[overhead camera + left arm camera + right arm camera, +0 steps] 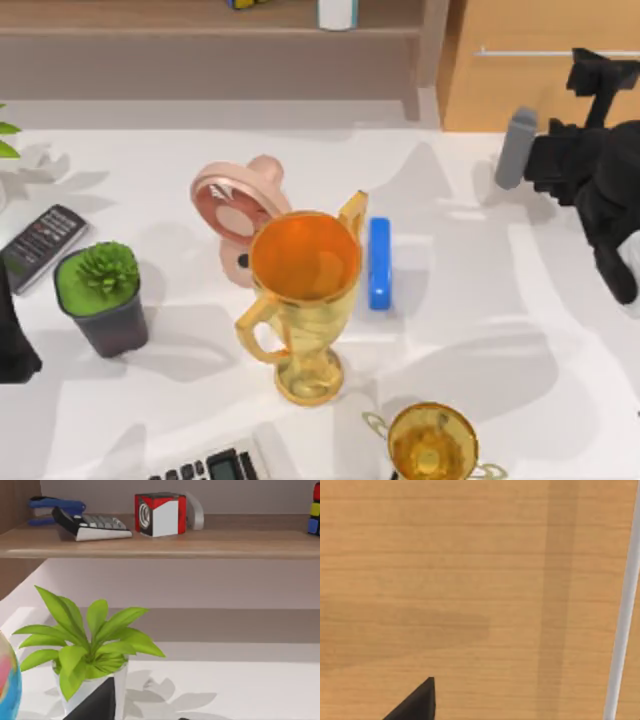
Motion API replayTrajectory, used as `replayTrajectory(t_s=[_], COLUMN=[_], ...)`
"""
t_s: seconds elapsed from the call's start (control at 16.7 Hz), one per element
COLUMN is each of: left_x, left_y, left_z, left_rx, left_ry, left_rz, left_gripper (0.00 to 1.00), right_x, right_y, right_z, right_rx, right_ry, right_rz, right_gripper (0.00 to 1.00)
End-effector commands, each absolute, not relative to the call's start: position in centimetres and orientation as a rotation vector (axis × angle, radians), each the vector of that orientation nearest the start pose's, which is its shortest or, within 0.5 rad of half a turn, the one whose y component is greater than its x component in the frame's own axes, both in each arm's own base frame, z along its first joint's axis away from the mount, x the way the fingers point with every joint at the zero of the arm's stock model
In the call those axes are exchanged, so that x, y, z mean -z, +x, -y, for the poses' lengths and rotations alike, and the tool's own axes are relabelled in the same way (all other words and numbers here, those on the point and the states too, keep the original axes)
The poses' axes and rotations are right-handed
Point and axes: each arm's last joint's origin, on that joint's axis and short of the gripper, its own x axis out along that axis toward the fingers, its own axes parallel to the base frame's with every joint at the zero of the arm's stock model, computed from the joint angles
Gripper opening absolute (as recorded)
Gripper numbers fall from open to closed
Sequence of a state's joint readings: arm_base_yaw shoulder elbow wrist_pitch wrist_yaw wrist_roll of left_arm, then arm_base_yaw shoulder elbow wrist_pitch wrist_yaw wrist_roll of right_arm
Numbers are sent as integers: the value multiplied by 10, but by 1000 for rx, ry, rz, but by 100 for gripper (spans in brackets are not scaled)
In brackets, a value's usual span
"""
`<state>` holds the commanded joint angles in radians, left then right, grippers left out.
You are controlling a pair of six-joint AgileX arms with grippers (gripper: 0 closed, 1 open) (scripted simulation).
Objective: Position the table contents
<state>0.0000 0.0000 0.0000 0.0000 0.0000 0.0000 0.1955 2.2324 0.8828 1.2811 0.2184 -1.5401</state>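
Observation:
A tall gold trophy cup point(303, 300) with an orange bowl stands at the table's middle. Behind it a pink fan point(235, 205) leans, and a blue bar-shaped object point(379, 262) lies just to its right. A smaller gold trophy point(432, 445) stands at the front edge. My right gripper point(598, 78) is raised at the back right and faces a wooden cabinet front point(470, 580). My left arm point(12, 345) rests at the left edge, far from the trophies; its wrist view faces a leafy plant in a white pot point(90, 650).
A small green plant in a dark pot point(103, 297), a black remote point(40, 243) and a calculator point(215, 466) occupy the left and front. A grey upright piece point(516, 148) is part of the right arm. The back shelf point(165, 542) holds a calculator, stapler and mug.

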Motion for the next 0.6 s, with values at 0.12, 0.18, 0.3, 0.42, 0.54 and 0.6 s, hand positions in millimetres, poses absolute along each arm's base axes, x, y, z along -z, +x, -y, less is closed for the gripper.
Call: replayTrajectory(t_s=[0.12,0.18,0.3,0.42,0.54,0.6], left_x=[-160,-160,-160,-160,-160,-160], left_y=[106,106,106,106,106,106], left_z=[1,1,1,1,1,1], left_rx=[0,0,0,0,0,0], left_ry=[0,0,0,0,0,0], left_rz=[0,0,0,0,0,0], left_gripper=[100,100,100,100,100,100], right_x=[-75,-77,-79,-88,-102,-109], right_y=[391,391,391,391,389,387], right_z=[-74,-76,-79,-92,-113,-127], right_rx=[-52,-51,-50,-49,-57,-66], right_ry=[-1566,-1563,-1553,-1498,-1407,-1349], right_rz=[-50,-39,-31,1,48,73], right_gripper=[100,100,100,100,100,100])
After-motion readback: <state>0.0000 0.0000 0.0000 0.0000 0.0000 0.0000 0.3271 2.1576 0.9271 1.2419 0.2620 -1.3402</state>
